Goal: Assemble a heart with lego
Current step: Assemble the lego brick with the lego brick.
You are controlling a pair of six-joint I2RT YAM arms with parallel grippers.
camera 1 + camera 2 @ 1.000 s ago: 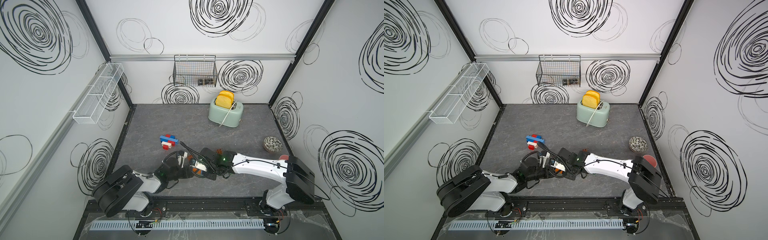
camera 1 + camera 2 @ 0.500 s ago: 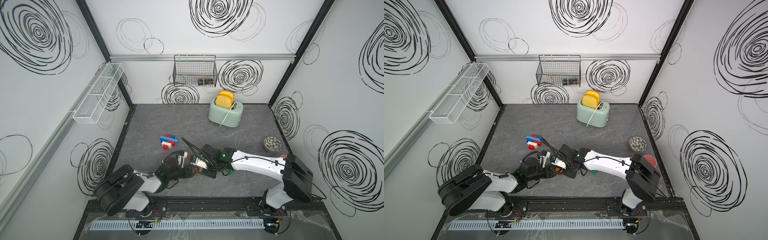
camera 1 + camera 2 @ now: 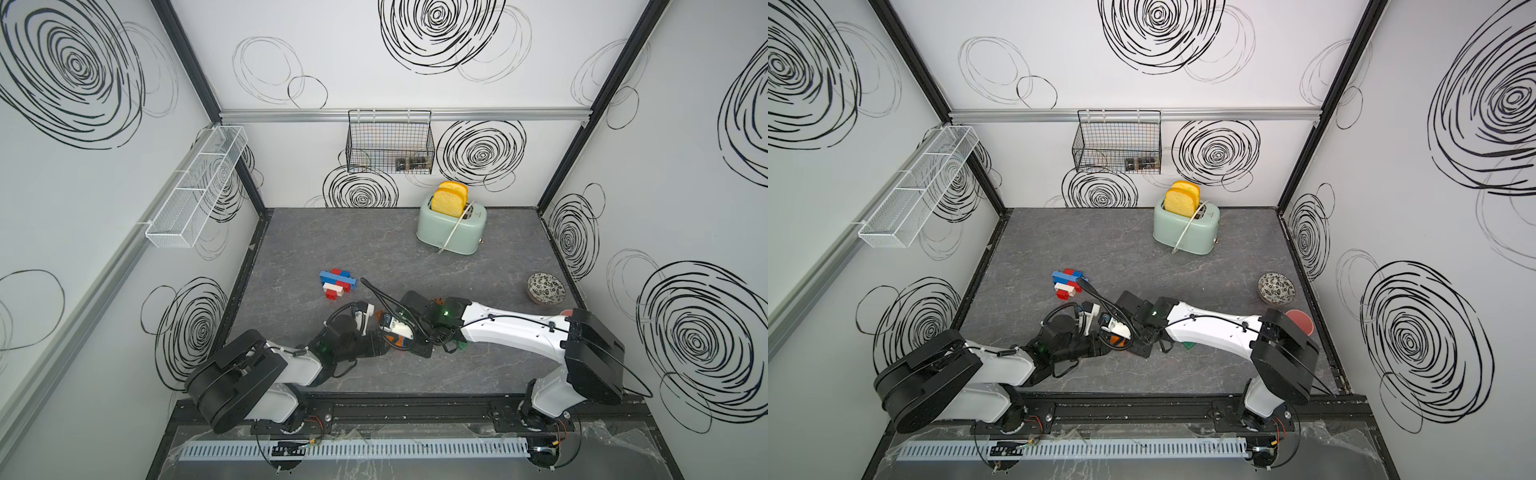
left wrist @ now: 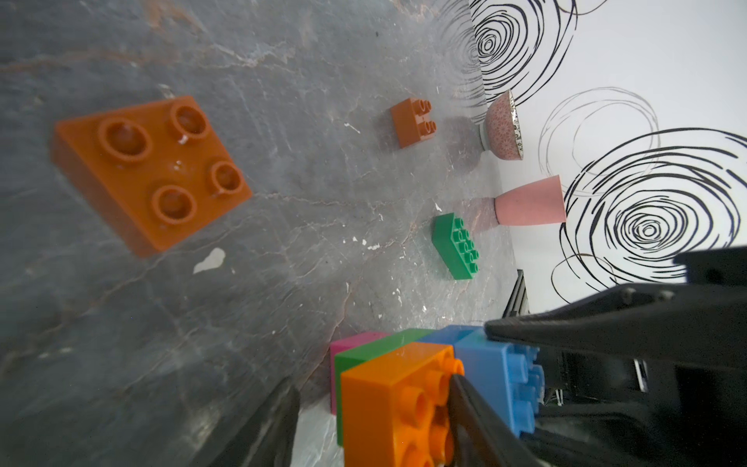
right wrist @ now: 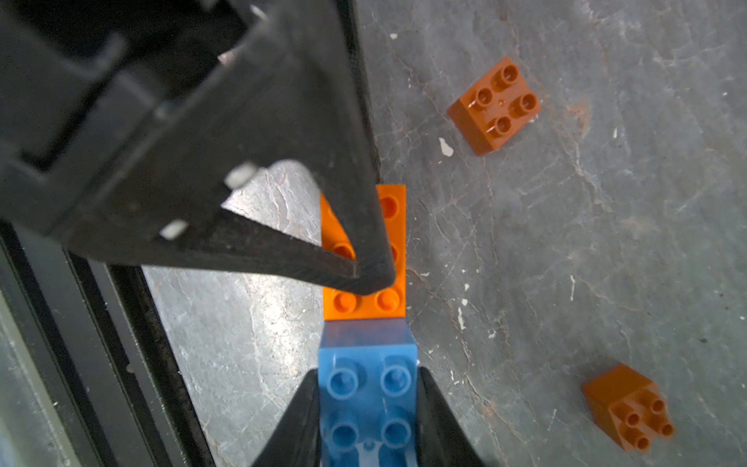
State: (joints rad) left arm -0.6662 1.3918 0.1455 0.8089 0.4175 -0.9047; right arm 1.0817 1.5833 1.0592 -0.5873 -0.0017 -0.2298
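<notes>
L gripper (image 4: 372, 379), own wrist cam: jaws part-way apart w/ orange brick (image 4: 388, 388) between them, one finger (image 4: 471, 412) lying over its studs; can't tell if they pinch it. Orange sits on a green layer (image 4: 380, 347) and pink layer (image 4: 351, 339); blue brick (image 4: 493, 372) butts against it just past that finger. Well beyond the tips: a brown brick (image 4: 149, 170), another brown (image 4: 408, 121), a loose green brick (image 4: 452, 246).

R wrist cam: R gripper (image 5: 368, 378) clamped on blue brick, orange just ahead of its tips, L tips over orange's studs.

Both top views: grippers sit nose to nose, tips mostly hidden; blue-red-white cluster (image 3: 338, 284) lies apart, beyond L gripper.

Step, I'd judge: seating orange. R should hold firm as anchor, L press straight down on the studs, check seam w/ blue is flush before letting go.
</notes>
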